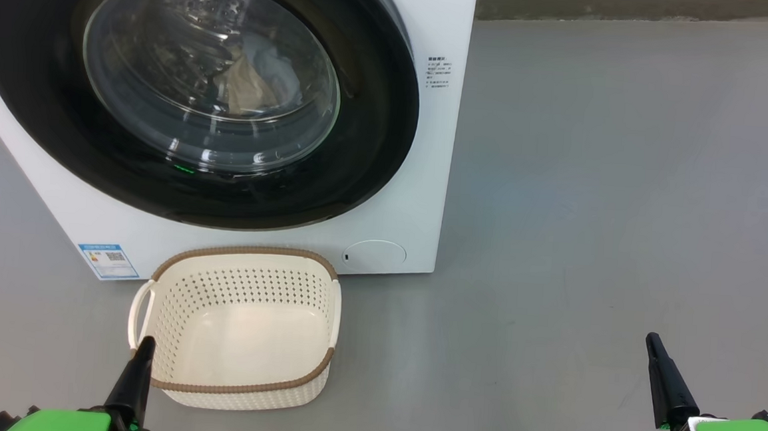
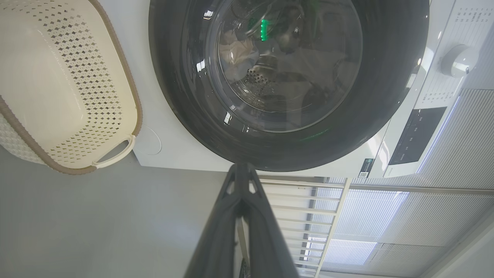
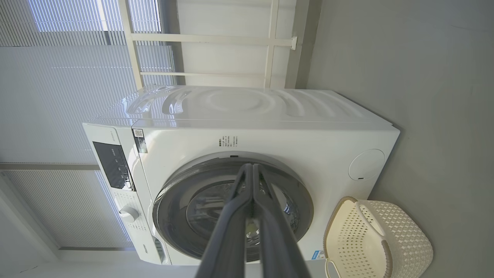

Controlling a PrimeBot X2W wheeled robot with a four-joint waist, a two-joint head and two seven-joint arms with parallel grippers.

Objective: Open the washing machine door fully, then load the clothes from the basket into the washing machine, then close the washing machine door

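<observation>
Head view: the washing machine door (image 1: 198, 91) sits flush against the white washing machine (image 1: 426, 178), and through the glass you can see the clothes (image 1: 252, 77) bunched in the drum, a beige piece and a pale blue one. The basket (image 1: 248, 252) is on the grey floor (image 1: 592, 188) right up against the machine's bottom front edge, bare cream bottom showing. Both of the 2 grippers are clenched, fingers pressed together, nothing in them. The left gripper (image 1: 145, 344) lines up with the basket's near-left corner, though the left wrist view shows the basket off to one side, apart from the fingers. The right gripper (image 1: 652, 340) hangs over bare floor, well apart from basket and machine.
</observation>
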